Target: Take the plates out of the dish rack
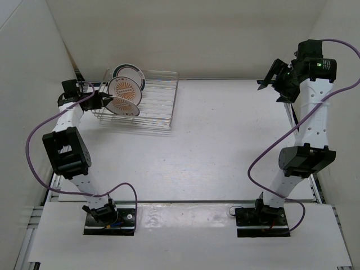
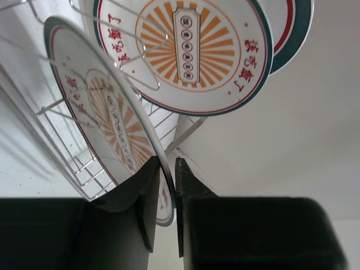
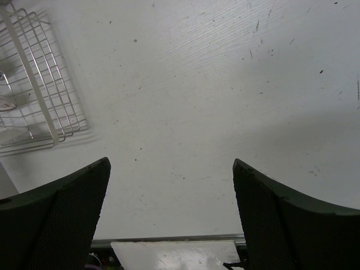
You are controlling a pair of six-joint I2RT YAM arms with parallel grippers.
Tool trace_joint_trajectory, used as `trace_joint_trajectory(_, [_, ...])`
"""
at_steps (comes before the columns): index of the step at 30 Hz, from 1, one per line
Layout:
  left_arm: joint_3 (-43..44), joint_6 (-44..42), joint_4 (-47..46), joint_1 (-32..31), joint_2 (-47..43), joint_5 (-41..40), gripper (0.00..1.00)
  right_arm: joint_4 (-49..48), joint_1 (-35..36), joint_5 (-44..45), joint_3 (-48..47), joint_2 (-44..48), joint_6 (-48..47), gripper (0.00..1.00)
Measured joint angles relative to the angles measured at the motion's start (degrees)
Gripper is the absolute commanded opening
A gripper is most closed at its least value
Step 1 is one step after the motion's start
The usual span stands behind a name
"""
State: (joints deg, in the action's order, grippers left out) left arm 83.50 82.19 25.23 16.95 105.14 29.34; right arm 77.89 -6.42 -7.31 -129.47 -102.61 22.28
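Where red characters (image 2: pixel 72 84) ring it, plate (image 2: pixel 112 135) sits gripped.

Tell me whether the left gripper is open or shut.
Shut on the front plate: the left gripper's fingers clamp its rim from both sides.

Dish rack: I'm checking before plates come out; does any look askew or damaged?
The front sunburst plate sits tilted, out of line with the second sunburst plate behind it, its rim pinched in the left gripper. No chips or cracks show.
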Motion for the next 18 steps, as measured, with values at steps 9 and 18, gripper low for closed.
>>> trace_joint_trajectory(9, [-2.58, -1.29, 2.89, -0.17, -4.44, -0.48, 0.0, 0.04, -0.02, -0.66, 1.49, 0.0, -0.02, 0.9])
trace_joint_trajectory(18, [-5.33, -3.54, 6.99, -0.2, -11.15, -2.78, 0.0, 0.02, -0.28, -1.07, 2.97, 0.0, 0.0, 0.9])
